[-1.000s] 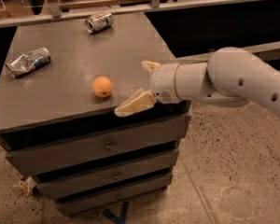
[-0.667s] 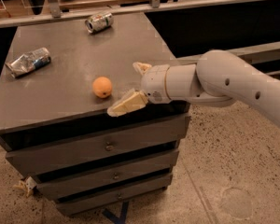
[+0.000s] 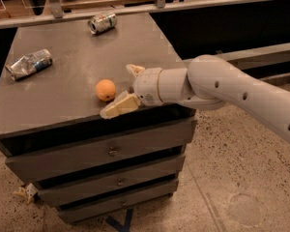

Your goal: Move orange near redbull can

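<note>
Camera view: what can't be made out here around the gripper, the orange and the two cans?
- Camera view: the open gripper is just to the right of the orange near the table's front edge. From this angle it cannot be told whether either finger touches the orange.
- Camera view: the redbull can, lying far left, is too small for its lettering to be read. The same goes for the silver can at the back.
- Camera view: the arm is cut off by the right edge.

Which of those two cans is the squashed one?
The silver-and-blue can on the left: it is crumpled, while the other can at the back is round and undented. The gripper sits by the orange, jaws open, away from both.
</note>
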### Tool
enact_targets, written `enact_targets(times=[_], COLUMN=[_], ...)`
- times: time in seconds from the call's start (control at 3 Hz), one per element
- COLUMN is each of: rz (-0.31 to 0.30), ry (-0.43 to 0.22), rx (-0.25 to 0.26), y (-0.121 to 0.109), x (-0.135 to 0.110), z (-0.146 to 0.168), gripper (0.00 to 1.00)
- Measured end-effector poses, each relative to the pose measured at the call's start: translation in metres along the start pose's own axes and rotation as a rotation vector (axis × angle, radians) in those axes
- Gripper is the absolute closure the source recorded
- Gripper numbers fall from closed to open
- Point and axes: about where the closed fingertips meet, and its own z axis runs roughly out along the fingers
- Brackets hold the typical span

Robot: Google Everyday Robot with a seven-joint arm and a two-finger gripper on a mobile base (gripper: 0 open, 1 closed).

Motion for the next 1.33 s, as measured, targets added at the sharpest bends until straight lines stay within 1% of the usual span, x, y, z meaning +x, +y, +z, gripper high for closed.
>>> enact_targets(times=[0.33, 0.67, 1.0, 1.33], rz=[0.006, 0.008, 0.01, 0.007], ry=[-0.029, -0.032, -0.042, -0.048], rx=[0.004, 0.0, -0.013, -0.011], y=[-0.007, -0.007, -0.004, -0.001], x=[-0.003, -0.003, -0.001, 0.001], z=[0.02, 0.026, 0.032, 0.035], gripper=[0.0, 0.0, 0.18, 0.42])
